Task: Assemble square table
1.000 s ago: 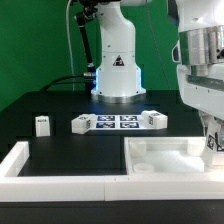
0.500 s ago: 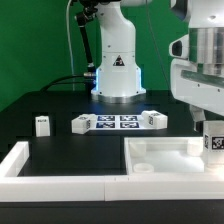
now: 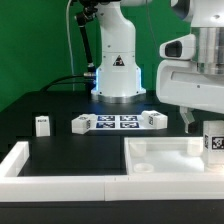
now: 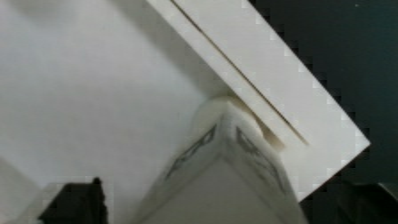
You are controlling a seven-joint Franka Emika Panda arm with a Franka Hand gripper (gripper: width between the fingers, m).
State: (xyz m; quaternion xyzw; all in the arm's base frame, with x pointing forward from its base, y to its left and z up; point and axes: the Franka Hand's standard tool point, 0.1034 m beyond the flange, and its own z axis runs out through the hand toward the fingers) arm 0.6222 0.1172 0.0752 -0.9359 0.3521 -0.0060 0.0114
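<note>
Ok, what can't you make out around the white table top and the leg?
- White square plastic tray-like table top: cut off by the exterior view's right edge.
- Short white tagged leg: whether it sits in a socket; small there, blurred in wrist view.
- End effector: second finger beyond the exterior view's right edge; wrist view shows two dark fingers.
- Flat white marker board: tag patterns too small.
</note>
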